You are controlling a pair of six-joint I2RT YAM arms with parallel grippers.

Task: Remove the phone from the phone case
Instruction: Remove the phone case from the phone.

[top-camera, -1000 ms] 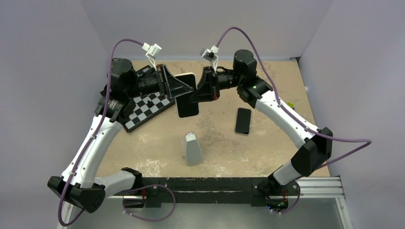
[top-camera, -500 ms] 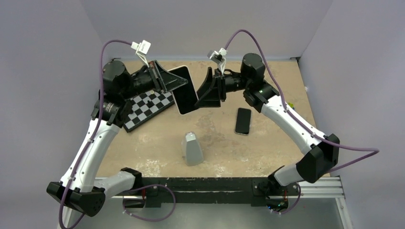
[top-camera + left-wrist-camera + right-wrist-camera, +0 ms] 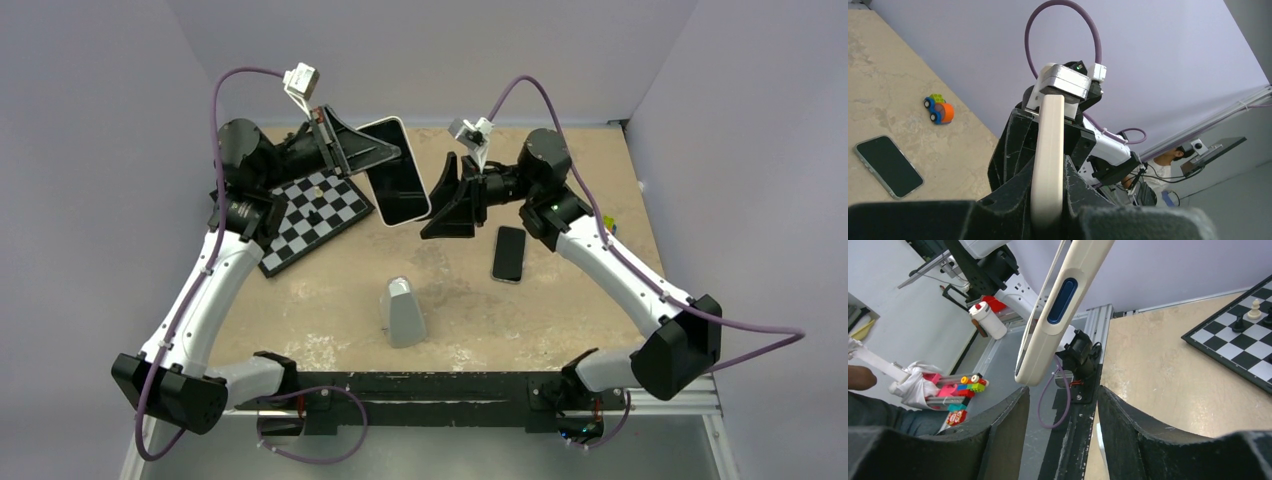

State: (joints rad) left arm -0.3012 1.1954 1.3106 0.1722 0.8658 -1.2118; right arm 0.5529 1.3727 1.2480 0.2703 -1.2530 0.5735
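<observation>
Middle, raised: the phone in the phone case, clamped by the left gripper, blocks the way.
Beside it: a narrow gap to the right gripper, jaws apart.
Far left: chessboard with pieces.
Near centre: upright grey block, with bare table around it.
Right of centre: second black phone, flat.
Far right: toy car.

a black and white chessboard lies at the far left of the sandy brown worktop. a few small chess pieces stand on it. a grey block stands up near the middle front. a black phone lies flat to the right of it. a little toy car, orange, blue and green, sits near the right edge. off the worktop are a white bottle with a red cap and some bright toy bricks.
</observation>
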